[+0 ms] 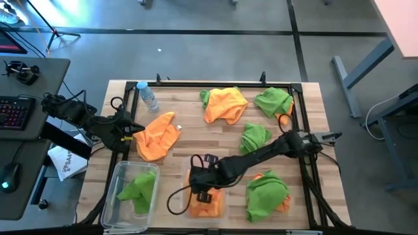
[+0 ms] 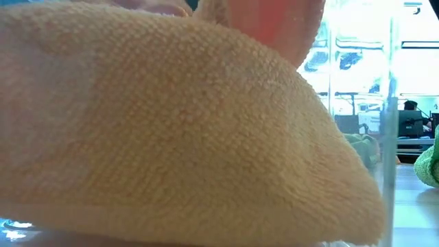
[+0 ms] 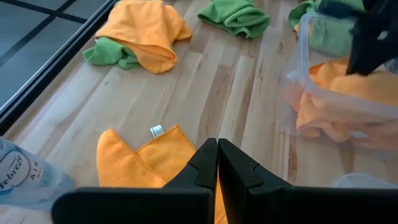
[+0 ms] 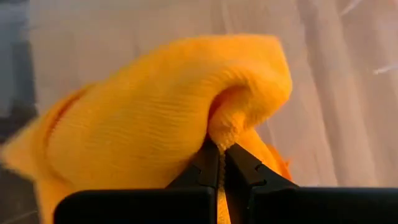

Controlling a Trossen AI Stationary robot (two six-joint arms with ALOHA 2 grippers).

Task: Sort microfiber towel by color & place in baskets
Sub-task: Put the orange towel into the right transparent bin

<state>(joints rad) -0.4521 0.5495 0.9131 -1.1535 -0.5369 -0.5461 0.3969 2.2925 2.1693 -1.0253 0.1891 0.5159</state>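
Note:
An orange towel [image 1: 157, 137] lies on the table's left part, with my left gripper [image 1: 130, 137] [image 3: 217, 144] shut above its left edge. My right gripper [image 1: 201, 192] [image 4: 221, 149] is shut on another orange towel [image 4: 155, 124] inside the near middle clear tub [image 1: 193, 210]. This towel fills the low view [image 2: 171, 137]. The left clear tub [image 1: 117, 176] holds a green towel [image 1: 138, 190]. More green towels [image 1: 273, 101] [image 1: 253, 137] [image 1: 266, 196] and an orange one [image 1: 225, 104] lie loose on the table. My left gripper is empty, held well above the orange towel. The fingers come slanting down from the table's left. The towel lies on the table. My right gripper pinches a bunched fold of its orange towel [image 4: 227, 127] between the two fingers, coming from above. The cloth bulges past the fingers, and its lower part rests in the tub.
A small water bottle [image 1: 147, 96] lies at the far left corner. A black frame [image 1: 302, 124] borders the table. A white packet [image 1: 65, 163], keyboard and mouse lie off the table's left side. Bare wood shows in the table's middle [image 1: 196, 140].

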